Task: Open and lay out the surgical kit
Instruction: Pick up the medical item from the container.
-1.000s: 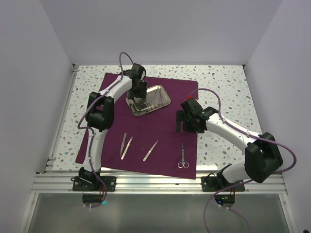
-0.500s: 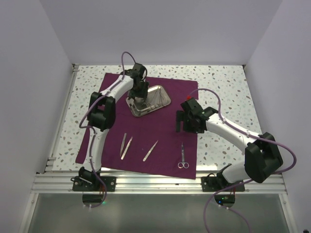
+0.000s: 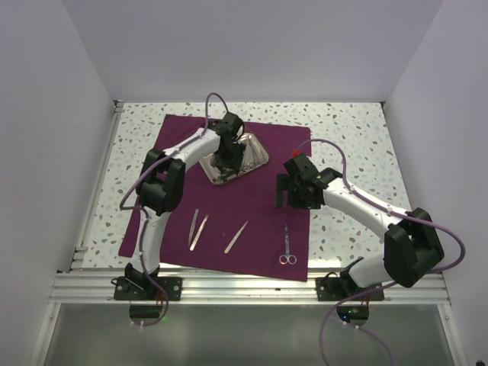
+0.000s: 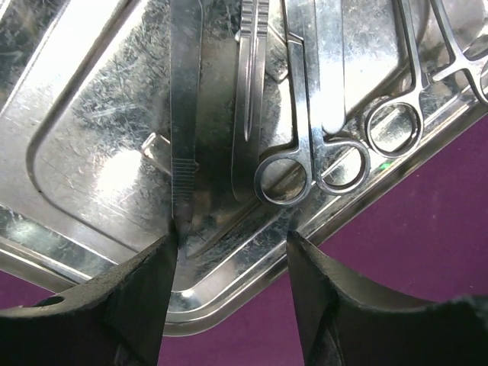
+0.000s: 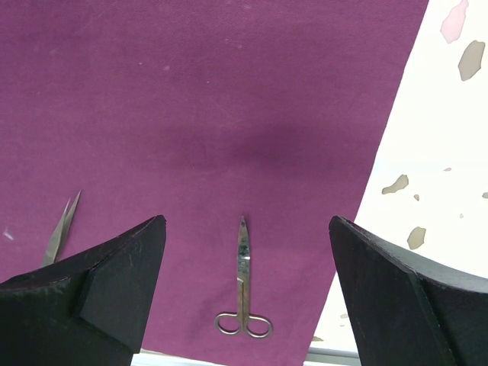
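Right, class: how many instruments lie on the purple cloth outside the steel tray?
4. The left tweezers, a second tweezers beside it, a third tweezers nearer the middle, and scissors furthest right. The left arm may hide others.

You have nothing to read here: no text, label, brand, number or sign is legible in any of the three views. Just ahead of your left gripper [image 4: 232, 240], the flat handle [image 4: 184, 114] carries a band of fine ridges near its end, too small to tell whether they are a scale.
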